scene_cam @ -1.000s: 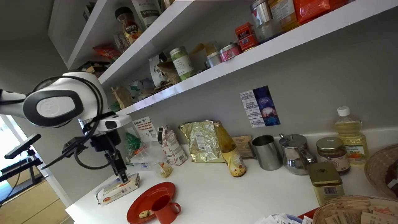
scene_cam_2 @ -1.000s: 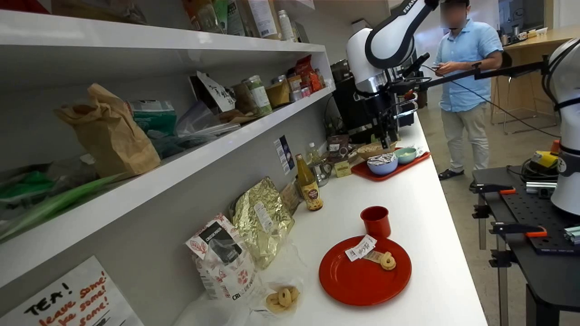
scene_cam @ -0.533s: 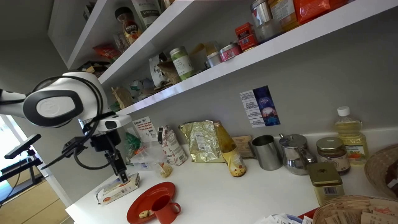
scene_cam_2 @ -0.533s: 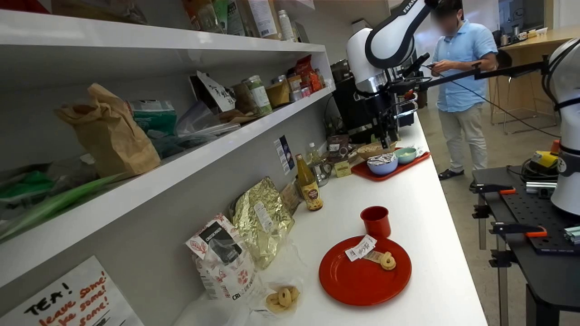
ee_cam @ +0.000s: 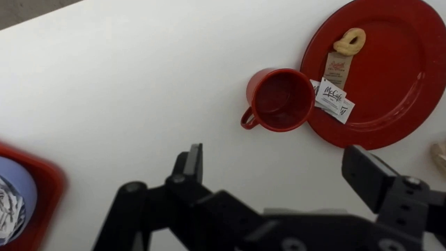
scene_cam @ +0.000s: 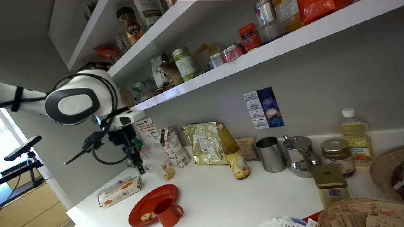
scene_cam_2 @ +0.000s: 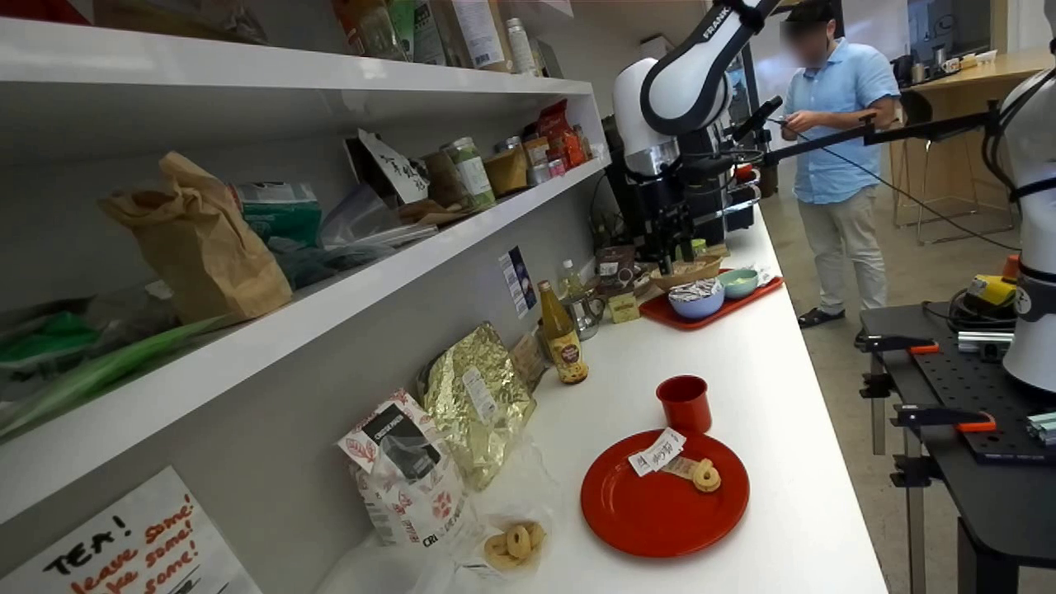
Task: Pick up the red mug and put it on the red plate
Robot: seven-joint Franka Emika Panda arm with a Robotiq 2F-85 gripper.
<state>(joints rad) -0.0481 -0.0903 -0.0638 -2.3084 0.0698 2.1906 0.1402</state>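
Arm (scene_cam: 85,83): white, carrying a pale disc (scene_cam: 74,105) set in a dark oval surround (scene_cam: 96,100). Black cables (scene_cam: 115,97) follow its length; a black strap (scene_cam: 17,99) rings it. Silver collar (scene_cam_2: 652,159) noted near the end. Lettering (scene_cam_2: 718,23) reads "FRANK". Gripper (ee_cam: 274,150): black, 2 fingers (ee_cam: 367,176) faced with grey pads (ee_cam: 191,160), round screw heads (ee_cam: 293,244) on both sides.

the glossy red mug (ee_cam: 281,100) stands upright just beside the round, shallow red plate (ee_cam: 390,75).

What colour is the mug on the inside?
The mug is dark red inside, which shows best in the wrist view.
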